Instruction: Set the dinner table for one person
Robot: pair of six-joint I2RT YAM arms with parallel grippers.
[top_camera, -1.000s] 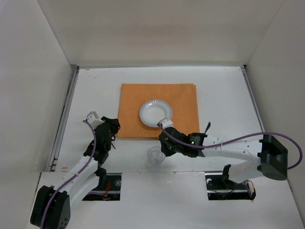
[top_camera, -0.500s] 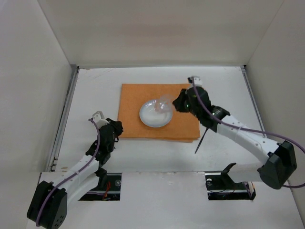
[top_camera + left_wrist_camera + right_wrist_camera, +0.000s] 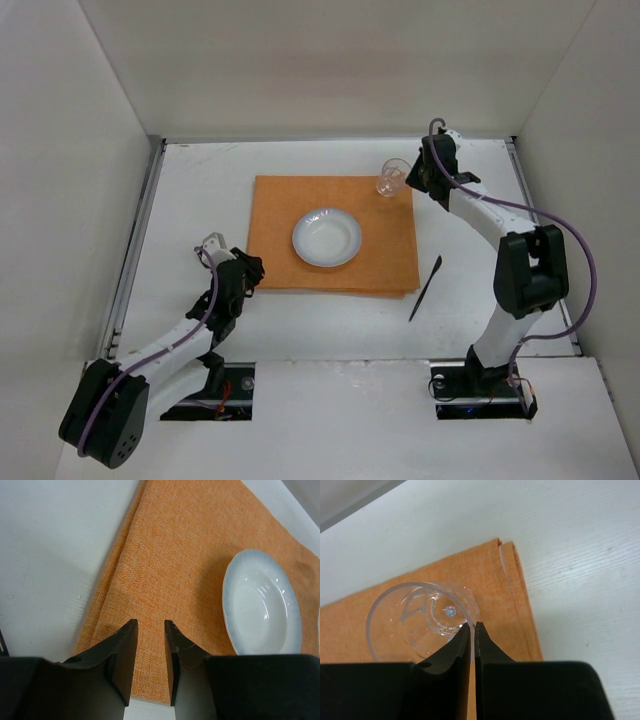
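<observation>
A clear glass (image 3: 392, 177) is held in the air over the far right corner of the orange mat (image 3: 300, 205) on the white dinner table (image 3: 200, 200). My right gripper (image 3: 413, 180) is shut on the glass's rim; in the right wrist view the rim (image 3: 420, 615) sits between the closed jaws (image 3: 472, 626). A white plate (image 3: 326, 237) lies in the middle of the mat; it also shows in the left wrist view (image 3: 262, 605). A black knife (image 3: 425, 287) lies on the table right of the mat. My left gripper (image 3: 246, 270) is open and empty over the mat's near left edge (image 3: 150, 580).
White walls enclose the table on three sides. Metal rails run along the left (image 3: 135, 240) and right (image 3: 535, 230) edges. Bare table lies left of the mat and along the near edge.
My right arm carried the glass from the near table, over the plate, to the mat's far right corner. The knife stayed in place. The left gripper edged right over the mat's edge.
</observation>
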